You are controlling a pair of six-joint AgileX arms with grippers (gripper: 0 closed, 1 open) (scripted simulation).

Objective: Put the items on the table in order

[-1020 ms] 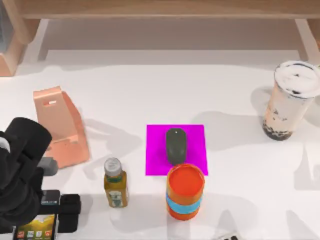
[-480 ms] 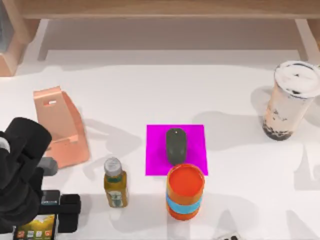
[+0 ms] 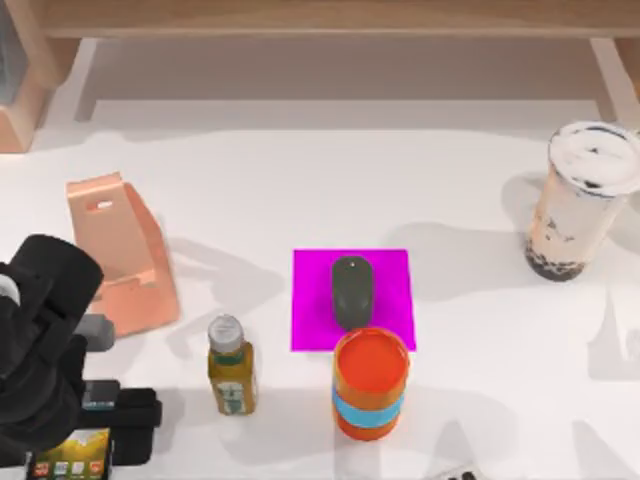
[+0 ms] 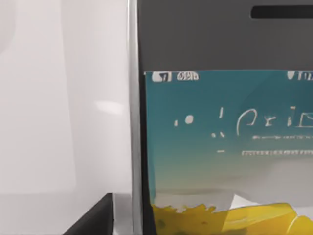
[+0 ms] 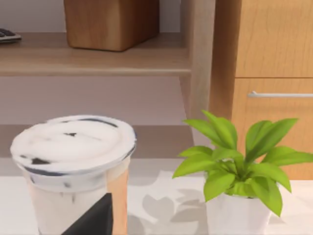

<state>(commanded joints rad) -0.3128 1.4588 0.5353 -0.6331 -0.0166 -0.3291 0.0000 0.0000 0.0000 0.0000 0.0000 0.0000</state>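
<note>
The white bench [image 3: 250,180] carries everything, with a wooden shelf [image 3: 330,20] along its far edge. Take the magenta pad [image 3: 385,275] as the marker: the mouse [image 3: 351,290] already lies on it, and an orange can [image 3: 371,383] stands at the pad's near edge. The milk-tea cup [image 3: 583,200] stands well off to the pad's right; the right wrist view looks at it with a potted plant [image 5: 239,171] alongside. A salmon phone stand [image 3: 120,250] sits well left of the pad, a small bottle [image 3: 230,365] between them.

The left gripper [image 3: 75,425] is low over the smartphone [image 3: 72,458], nearer than the stand. Whether its fingers pinch the phone, I cannot tell.

So the phone looks to be the step in hand. The next move probably calls for a firm hold, then lifting it into the stand.
</note>
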